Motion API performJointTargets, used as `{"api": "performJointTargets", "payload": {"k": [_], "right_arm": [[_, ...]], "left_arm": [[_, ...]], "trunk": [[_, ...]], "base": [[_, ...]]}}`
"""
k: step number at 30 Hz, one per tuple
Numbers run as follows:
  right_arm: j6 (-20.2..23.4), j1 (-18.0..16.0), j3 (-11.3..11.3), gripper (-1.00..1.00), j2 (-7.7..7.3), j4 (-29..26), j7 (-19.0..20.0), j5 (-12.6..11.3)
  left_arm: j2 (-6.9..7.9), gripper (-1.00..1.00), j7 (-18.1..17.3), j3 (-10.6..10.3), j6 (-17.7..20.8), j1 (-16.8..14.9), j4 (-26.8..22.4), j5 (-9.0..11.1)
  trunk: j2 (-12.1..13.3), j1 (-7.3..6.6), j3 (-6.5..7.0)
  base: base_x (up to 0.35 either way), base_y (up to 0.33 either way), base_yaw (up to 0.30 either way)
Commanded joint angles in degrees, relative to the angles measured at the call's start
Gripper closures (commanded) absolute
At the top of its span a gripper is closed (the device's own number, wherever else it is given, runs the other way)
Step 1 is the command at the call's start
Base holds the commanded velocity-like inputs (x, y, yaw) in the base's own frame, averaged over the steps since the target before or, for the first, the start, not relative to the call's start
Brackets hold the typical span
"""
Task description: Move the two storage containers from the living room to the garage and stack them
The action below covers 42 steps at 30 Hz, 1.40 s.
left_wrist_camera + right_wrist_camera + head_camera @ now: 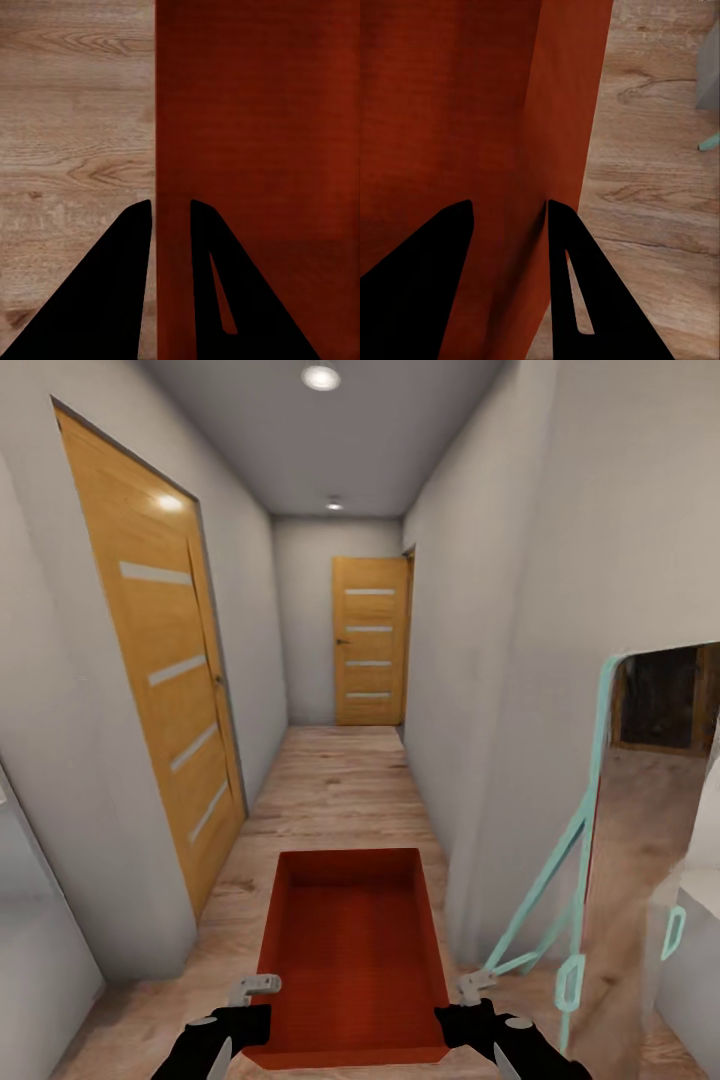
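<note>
I hold one orange-red open-topped storage container point(350, 950) low in front of me, above the light wood plank floor point(335, 785) of a narrow hallway. My left gripper point(260, 1020) is shut on the container's left wall. In the left wrist view that gripper point(171, 206) straddles the thin wall of the container point(255, 135), with one finger on each side. On the opposite side my right gripper point(447, 1020) is shut on the right wall. The right wrist view shows that gripper point(508, 206) clamping the wall of the container point(457, 97) the same way.
White walls stand close on both sides of the corridor. A wooden door point(165, 690) is set in the left wall and another wooden door point(370, 640) closes the far end. A teal-framed standing mirror point(640, 810) leans at the near right.
</note>
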Motion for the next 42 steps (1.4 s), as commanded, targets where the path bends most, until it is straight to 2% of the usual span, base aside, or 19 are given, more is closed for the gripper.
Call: {"api": "performJointTargets", "payload": {"k": [1, 24, 42], "right_arm": [[-0.7, 0.0, 1.4, 1.00, -0.03, -0.2, 4.5, -0.6], [-0.7, 0.0, 1.4, 1.00, -0.03, -0.2, 4.5, -0.6], [-0.7, 0.0, 1.4, 1.00, -0.03, -0.2, 4.5, -0.6]], "left_arm": [[1.39, 1.00, 1.1, 0.5, 0.3, 0.0, 0.0, -1.6], [1.37, 1.00, 1.1, 0.5, 0.3, 0.0, 0.0, -1.6], [1.39, 1.00, 1.1, 0.5, 0.3, 0.0, 0.0, -1.6]], "trunk": [[-0.1, 0.05, -0.12], [-0.1, 0.05, -0.15], [-0.1, 0.05, -0.15]], "base": [[0.292, 0.191, -0.142], [0.292, 0.189, -0.009], [0.322, 0.018, 0.000]]}}
